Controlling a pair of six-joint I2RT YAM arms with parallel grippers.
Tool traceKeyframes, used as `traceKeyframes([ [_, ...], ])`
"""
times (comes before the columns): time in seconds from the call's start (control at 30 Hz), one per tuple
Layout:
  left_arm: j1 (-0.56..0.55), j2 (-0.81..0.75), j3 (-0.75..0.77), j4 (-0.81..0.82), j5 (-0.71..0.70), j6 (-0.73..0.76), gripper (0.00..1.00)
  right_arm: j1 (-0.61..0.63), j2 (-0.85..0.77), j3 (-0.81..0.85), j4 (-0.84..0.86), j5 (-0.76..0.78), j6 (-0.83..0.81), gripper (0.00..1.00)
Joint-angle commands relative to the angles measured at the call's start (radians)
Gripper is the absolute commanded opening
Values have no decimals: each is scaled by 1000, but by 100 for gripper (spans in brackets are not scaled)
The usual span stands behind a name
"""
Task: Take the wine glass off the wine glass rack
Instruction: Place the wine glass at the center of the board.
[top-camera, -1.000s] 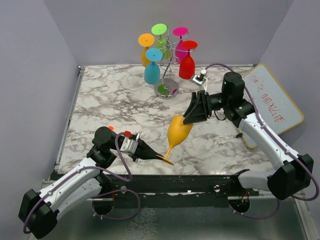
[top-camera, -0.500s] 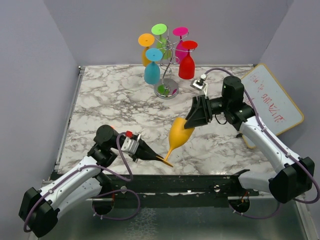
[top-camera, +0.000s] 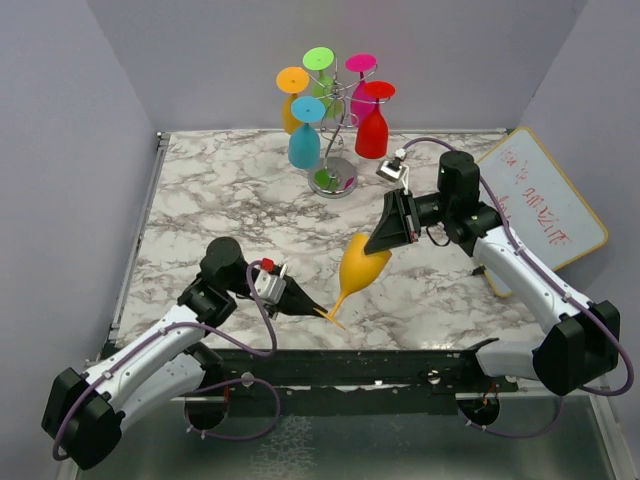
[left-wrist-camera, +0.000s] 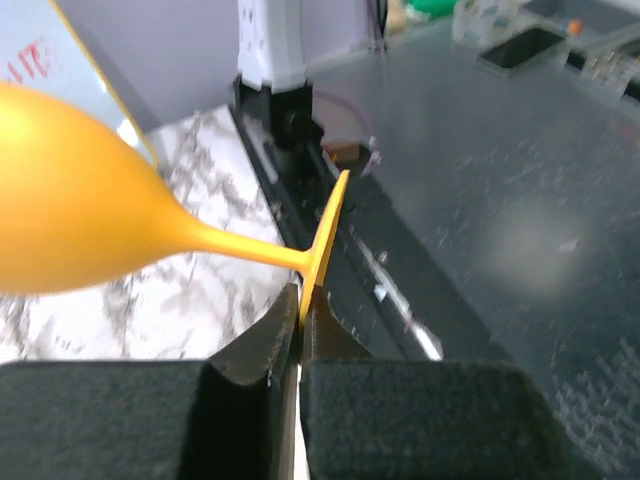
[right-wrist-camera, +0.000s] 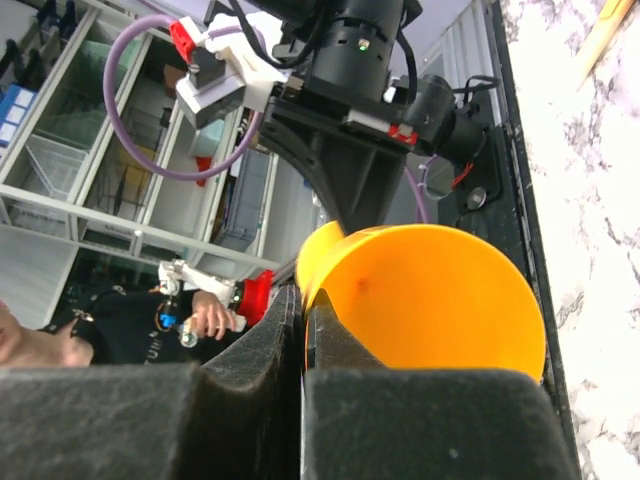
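One wine glass (top-camera: 358, 265), yellow-orange, is off the rack (top-camera: 335, 183) and hangs tilted in the air over the near middle of the marble table (top-camera: 220, 200), held at both ends by the two arms. The left gripper (top-camera: 312, 307) is pinching the edge of the glass's flat foot; its wrist view shows the thin disc caught edge-on between the two pads (left-wrist-camera: 265, 355). The right gripper (top-camera: 385, 238) is clamped on the bowl's rim (its wrist camera looks straight into the open mouth). The rack stands at the back of the table, well apart from the held glass. It carries five more glasses, hanging bowl-down: an orange glass (top-camera: 292, 80), a green glass (top-camera: 319, 58), a pink glass (top-camera: 361, 63), a red glass (top-camera: 372, 135) and a blue glass (top-camera: 304, 147). One whiteboard (top-camera: 550, 205) leans at the right edge.
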Motion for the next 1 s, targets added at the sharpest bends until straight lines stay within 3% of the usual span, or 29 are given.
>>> traceKeyframes([
  [0.0,25,59,116,-438,-47,344,0,7,-14,20,27,-9,16,1],
  [0.1,30,97,174,-582,-73,455,2,7,-18,17,23,19,12,1],
  [0.2,34,105,169,-573,-88,470,32,7,-26,15,1,56,-30,1],
  [0.4,44,67,131,-481,-70,410,46,7,-32,-26,-43,148,-63,1],
  [0.53,52,21,89,-401,-132,334,56,7,-31,-22,-120,219,-130,1],
  [0.77,72,-29,-3,-153,-292,92,61,7,4,4,-247,421,-222,1],
  [0.97,73,-111,-59,-128,-424,2,65,7,25,55,-367,604,-326,0],
])
